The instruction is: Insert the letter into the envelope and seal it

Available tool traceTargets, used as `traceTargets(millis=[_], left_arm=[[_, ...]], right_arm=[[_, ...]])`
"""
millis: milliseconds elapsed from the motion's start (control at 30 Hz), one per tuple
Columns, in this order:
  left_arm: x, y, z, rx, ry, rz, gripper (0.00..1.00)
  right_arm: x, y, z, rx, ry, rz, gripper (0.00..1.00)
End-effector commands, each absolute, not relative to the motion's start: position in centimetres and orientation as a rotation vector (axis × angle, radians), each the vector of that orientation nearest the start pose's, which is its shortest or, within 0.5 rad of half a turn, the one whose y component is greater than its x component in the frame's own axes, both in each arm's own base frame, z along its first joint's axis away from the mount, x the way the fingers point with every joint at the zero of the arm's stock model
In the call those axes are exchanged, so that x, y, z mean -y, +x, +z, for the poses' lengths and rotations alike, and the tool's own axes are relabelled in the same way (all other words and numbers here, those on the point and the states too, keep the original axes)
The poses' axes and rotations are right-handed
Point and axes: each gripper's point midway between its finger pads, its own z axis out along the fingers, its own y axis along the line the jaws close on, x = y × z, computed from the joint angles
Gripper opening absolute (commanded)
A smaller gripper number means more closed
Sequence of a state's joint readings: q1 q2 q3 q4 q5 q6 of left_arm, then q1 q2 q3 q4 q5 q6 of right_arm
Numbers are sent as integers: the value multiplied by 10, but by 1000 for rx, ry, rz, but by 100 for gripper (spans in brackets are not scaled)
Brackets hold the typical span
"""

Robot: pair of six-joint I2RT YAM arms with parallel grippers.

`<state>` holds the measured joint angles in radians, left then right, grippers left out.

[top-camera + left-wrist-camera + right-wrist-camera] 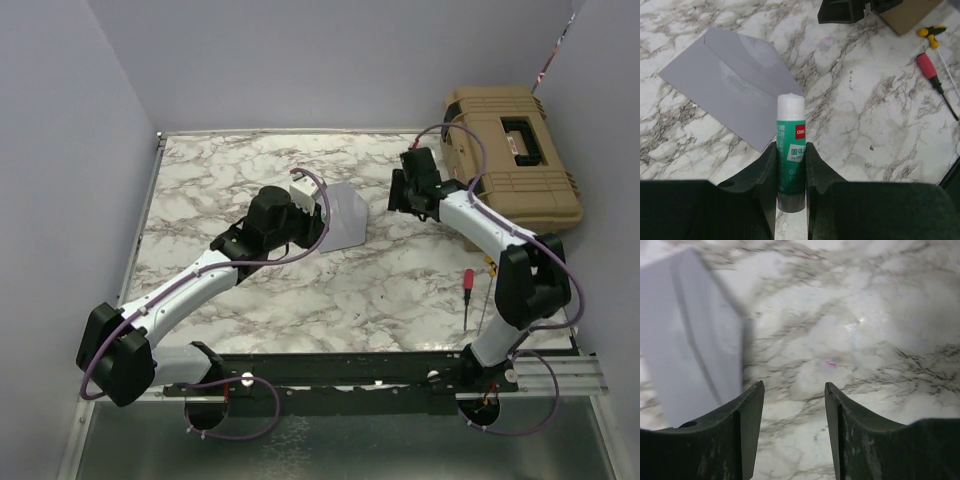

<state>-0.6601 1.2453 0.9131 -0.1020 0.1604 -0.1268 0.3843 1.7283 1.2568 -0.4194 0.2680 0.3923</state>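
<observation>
The grey-lavender envelope lies flat on the marble table, its pointed flap spread out beyond the body. The envelope shows in the left wrist view just beyond the glue stick, and the envelope sits at the left of the right wrist view. The letter is not in view. My left gripper hovers at the envelope's left edge, shut on a capped green glue stick. My right gripper stands open to the envelope's right, with only bare table between its fingers.
A tan toolbox sits at the back right. A red-handled screwdriver and a thin yellow-handled tool lie on the table near the right arm's base. Grey walls close in the table at the left and back.
</observation>
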Motion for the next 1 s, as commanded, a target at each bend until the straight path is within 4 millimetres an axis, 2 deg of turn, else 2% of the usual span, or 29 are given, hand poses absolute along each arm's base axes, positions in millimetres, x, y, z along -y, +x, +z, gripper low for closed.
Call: traceTargets(millis=[0, 100, 200, 267, 333, 467, 600, 767, 967], left_arm=[[282, 302, 242, -1853, 546, -762, 0], [292, 308, 266, -1780, 482, -836, 0], [299, 317, 290, -1709, 384, -908, 0], [305, 319, 305, -1657, 340, -963, 0], [312, 320, 315, -1616, 322, -1022, 0], [325, 314, 329, -1569, 362, -1119, 0], [321, 317, 333, -1550, 334, -1123, 0], [320, 322, 341, -1542, 324, -1152, 0], [320, 325, 344, -1536, 341, -1187, 0]], right_arm=[[-202, 402, 194, -2246, -77, 545, 56], [-239, 390, 251, -2070, -158, 858, 65], [-260, 381, 302, -1931, -147, 1074, 72], [-268, 373, 327, -1848, -166, 1181, 76], [-273, 365, 342, -1801, -179, 1250, 79], [-277, 359, 351, -1819, -198, 1297, 80], [-276, 359, 356, -1820, -189, 1291, 74], [-283, 344, 361, -1815, -295, 1355, 65], [-291, 337, 358, -1836, -347, 1425, 63]])
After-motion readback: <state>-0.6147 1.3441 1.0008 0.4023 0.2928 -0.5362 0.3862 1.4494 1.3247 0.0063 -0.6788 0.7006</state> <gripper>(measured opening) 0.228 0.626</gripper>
